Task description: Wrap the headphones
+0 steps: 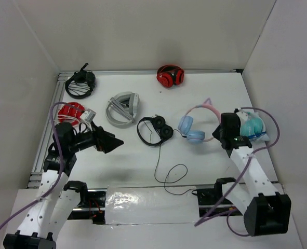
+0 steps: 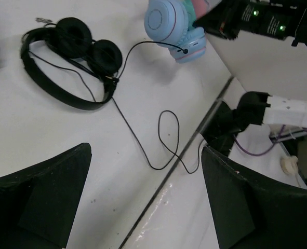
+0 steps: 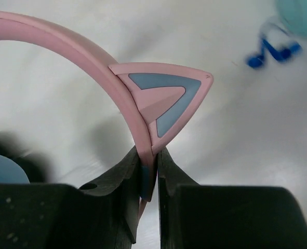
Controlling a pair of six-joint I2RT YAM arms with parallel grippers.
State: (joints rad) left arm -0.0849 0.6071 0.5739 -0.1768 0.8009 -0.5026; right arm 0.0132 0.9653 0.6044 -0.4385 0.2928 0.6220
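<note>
**Top view.** Found at three o'clock of table (image 1: 127,166) centre: headphones (image 1: 196,136), blue cups (image 1: 186,124) hanging clear of the table, pink band (image 1: 202,107) arching out toward two o'clock. Met on the band's four o'clock side by the right tool (image 1: 217,136); hard to tell from up here whether gripping or only touching. Trailing from the cups toward six o'clock, past a black pair (image 1: 156,129): cable (image 1: 170,174), loose, with one open loop near the table's six o'clock edge. Parked at nine o'clock, well apart from all of it: left tool (image 1: 114,143), spread wide, carrying nothing.

**Left wrist.** Looking across the table with both fingers (image 2: 39,202) far apart and nothing between. At twelve o'clock of the frame, one blue cup, with the cable leaving it, passing just beside the black pair and curling into the loop at centre.

**Right wrist.** Closed on the pink band just below the cat ear (image 3: 163,98), pads (image 3: 123,174) pinching it from both sides. Thin, stiff-looking band; ear pink with a blue inset.

**Step, as judged.** Carrying the headphones; cable not yet wound. Next, probably: carry the headphones by the band toward the left tool, then wind the cord round them. Calls for a low, exact pinch, since so thin a cord could slip out.
</note>
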